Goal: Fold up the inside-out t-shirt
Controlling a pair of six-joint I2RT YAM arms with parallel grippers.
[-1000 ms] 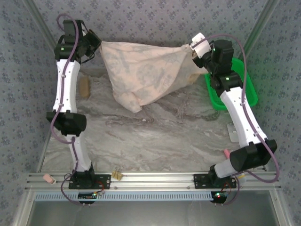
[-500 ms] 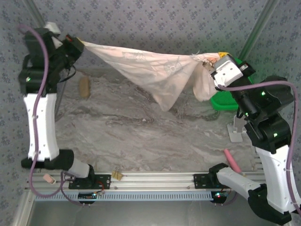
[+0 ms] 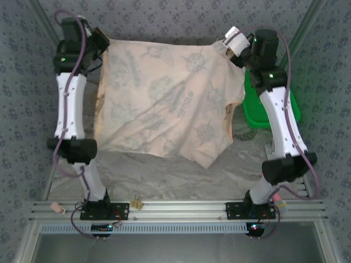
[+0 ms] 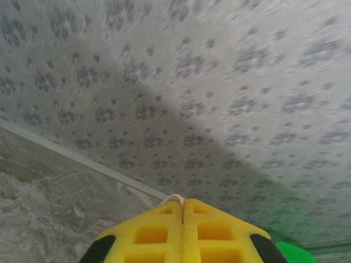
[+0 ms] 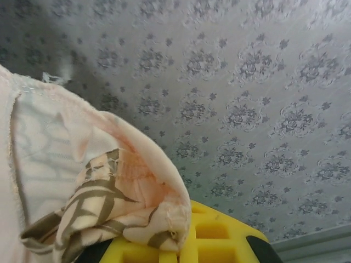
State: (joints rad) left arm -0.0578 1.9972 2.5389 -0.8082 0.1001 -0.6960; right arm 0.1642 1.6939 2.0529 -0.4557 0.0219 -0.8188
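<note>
The inside-out t-shirt (image 3: 164, 98) is spread wide and hangs as a sheet between my two grippers over the far half of the table, pale cream-pink with faint compass prints, its lower edge swung out in the air above the table. My left gripper (image 3: 104, 44) is shut on its far left corner; in the left wrist view a thin sliver of cloth (image 4: 174, 198) sticks out between the pressed yellow fingers of that gripper (image 4: 182, 201). My right gripper (image 3: 227, 46) is shut on the far right corner, where bunched cloth (image 5: 109, 192) drapes over the right gripper (image 5: 186, 230).
A green basket (image 3: 258, 118) stands at the right edge, partly behind the right arm, and also shows as a green corner (image 4: 296, 252) in the left wrist view. A white stand (image 3: 271, 150) sits near it. Bare marble table (image 3: 164, 175) lies in front of the shirt.
Half a second ago the shirt was a drooping triangle stretched between widely parted arms. Now it is opened into a broad sheet, with both grippers back at the far side.
</note>
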